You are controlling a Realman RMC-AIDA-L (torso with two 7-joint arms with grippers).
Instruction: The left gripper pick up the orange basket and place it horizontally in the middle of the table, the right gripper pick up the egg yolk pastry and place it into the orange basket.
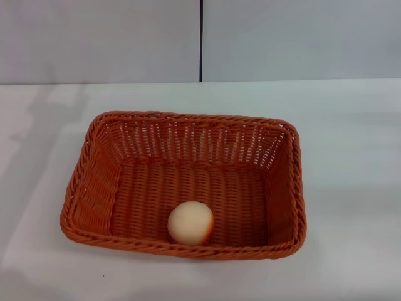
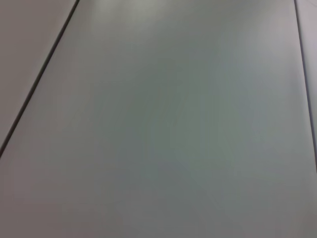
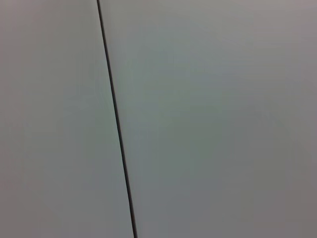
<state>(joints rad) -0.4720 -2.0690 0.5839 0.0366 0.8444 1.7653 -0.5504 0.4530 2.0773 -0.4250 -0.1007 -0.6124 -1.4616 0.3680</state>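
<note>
Near the middle of the table [image 1: 351, 188], closer to its front edge than to its back edge: the orange basket [image 1: 94, 182], resting flat with its long sides parallel to the front edge, open side up, braided rim unbroken all round. Inside the basket, on its woven floor, against the foot of the front wall and roughly midway along it: the egg yolk pastry [image 1: 190, 222], a pale cream ball, touching floor and front wall, well apart from both short walls and from the back wall. Beyond the back edge of the table: a grey panelled wall [image 1: 100, 37] with one dark vertical seam. In the left wrist view and the right wrist view: only plain grey panels crossed by dark seams. Left gripper and right gripper outside all three views, both part open, and no relation between either gripper and the basket or pastry visible. Nothing touching basket or pastry from above.
</note>
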